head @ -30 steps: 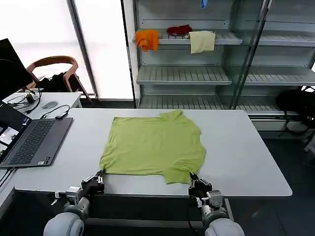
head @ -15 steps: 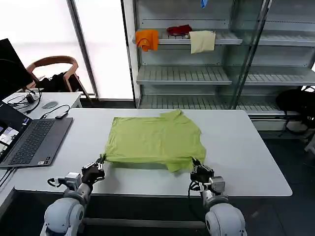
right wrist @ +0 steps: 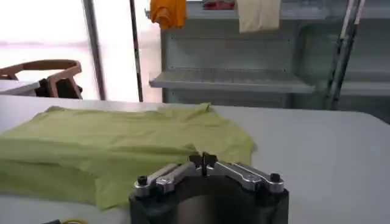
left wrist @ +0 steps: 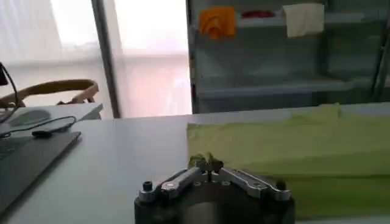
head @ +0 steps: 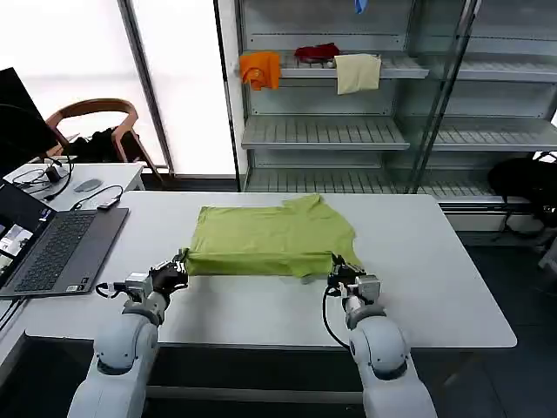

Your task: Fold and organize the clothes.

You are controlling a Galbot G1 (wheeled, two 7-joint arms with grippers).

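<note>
Both arms are out over the white table (head: 435, 287), one at each near corner of the lime-green T-shirt (head: 274, 239). The left gripper (head: 177, 272) is pinched tight on the shirt's near left corner; the left wrist view shows a tuft of green fabric bunched between its closed fingertips (left wrist: 207, 163). The right gripper (head: 336, 272) is clenched on the near right corner, by the sleeve, its fingertips (right wrist: 204, 159) pressed together. The T-shirt lies at the middle of the table, its near hem raised and doubled over the rest, the far part flat. An open laptop (head: 52, 248) sits at the table's left edge, well apart from the shirt.
</note>
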